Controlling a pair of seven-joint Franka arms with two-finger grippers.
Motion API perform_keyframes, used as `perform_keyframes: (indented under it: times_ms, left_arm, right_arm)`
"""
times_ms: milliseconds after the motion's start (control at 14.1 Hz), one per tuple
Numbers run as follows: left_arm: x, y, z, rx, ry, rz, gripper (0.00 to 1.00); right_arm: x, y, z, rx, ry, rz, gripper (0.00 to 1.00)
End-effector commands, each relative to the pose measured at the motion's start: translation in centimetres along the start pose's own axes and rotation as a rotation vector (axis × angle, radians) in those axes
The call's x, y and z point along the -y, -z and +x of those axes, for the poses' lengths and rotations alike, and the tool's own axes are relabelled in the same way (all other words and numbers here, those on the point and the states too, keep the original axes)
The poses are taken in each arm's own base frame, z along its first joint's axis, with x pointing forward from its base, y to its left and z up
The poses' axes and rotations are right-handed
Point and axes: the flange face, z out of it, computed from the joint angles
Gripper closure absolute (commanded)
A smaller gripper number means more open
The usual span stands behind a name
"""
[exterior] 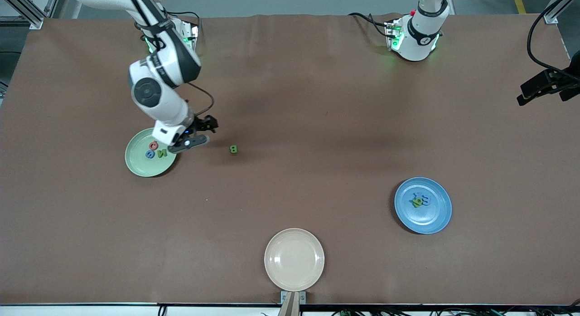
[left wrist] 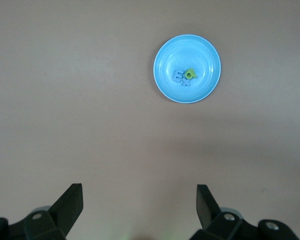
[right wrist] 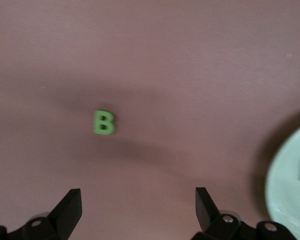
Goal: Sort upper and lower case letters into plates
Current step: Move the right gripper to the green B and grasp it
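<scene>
Right gripper [exterior: 199, 133] spread and empty, over the pale green plate's [exterior: 136, 164] rim; the green B [exterior: 234, 148] lies loose on the cloth just beside it toward the left arm's end, right arm clearly closer. Left gripper [left wrist: 139, 205] also spread, waiting high; the blue plate [left wrist: 210, 52] holds small letters, unreadable.

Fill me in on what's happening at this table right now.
Two arms are sorting small letters into plates. The right gripper hangs open and empty at the rim of the pale green plate, which holds three letters. A green B lies loose on the table beside that plate, toward the left arm's end. The blue plate holds a small cluster of letters. The left gripper waits open, high over the table. The cream plate holds nothing.
</scene>
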Motion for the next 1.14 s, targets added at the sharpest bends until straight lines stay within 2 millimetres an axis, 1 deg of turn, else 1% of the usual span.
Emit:
perform_keyframes:
  times_ms: [0, 71, 142, 213, 426, 568, 638, 709, 780, 922, 1064]
  left_arm:
    - [-0.2, 0.5, -0.3, -0.012, -0.02, -0.019, 0.0]
    - [-0.4, 0.5, -0.3, -0.01, -0.025, -0.019, 0.0]
    - [-0.5, 0.5, -0.3, -0.01, -0.026, -0.019, 0.0]
    - [-0.7, 0.4, -0.3, -0.009, -0.03, -0.02, 0.0]
    - [-1.2, 0.0, -0.2, -0.001, -0.039, -0.018, 0.0]
    - [-2.6, -0.2, -0.3, 0.002, -0.065, -0.017, 0.0]
    - [-3.3, -0.7, -0.4, 0.01, -0.077, -0.016, 0.0]
    - [-3.9, -0.6, -0.5, 0.002, -0.088, -0.016, 0.0]
    - [-3.9, -0.6, -0.5, 0.003, -0.089, -0.015, 0.0]
    - [-4.2, -0.5, -0.7, 0.002, -0.094, -0.015, 0.0]
    - [-4.5, -0.5, -0.7, 0.002, -0.1, -0.015, 0.0]
  right_arm:
    - [2.1, -1.9, 0.5, -0.024, -0.026, 0.046, 0.0]
    - [2.7, -3.0, 0.9, -0.032, -0.019, 0.068, 0.0]
    - [2.8, -3.7, 1.6, -0.027, -0.016, 0.08, 0.01]
    - [2.8, -4.2, 2.1, -0.018, -0.016, 0.088, 0.03]
    - [3.5, -5.0, 3.1, -0.018, 0.012, 0.074, 0.12]
    - [3.5, -6.0, 4.3, -0.012, 0.014, 0.026, 0.16]
    - [3.9, -6.6, 4.5, -0.013, 0.004, 0.0, 0.18]
    - [4.5, -7.1, 4.5, -0.012, -0.009, -0.02, 0.18]
    - [4.8, -7.4, 4.5, -0.011, -0.016, -0.032, 0.18]
    - [4.8, -7.6, 4.5, -0.009, -0.016, -0.035, 0.18]
    - [4.8, -8.2, 4.3, 0.002, -0.015, -0.035, 0.18]
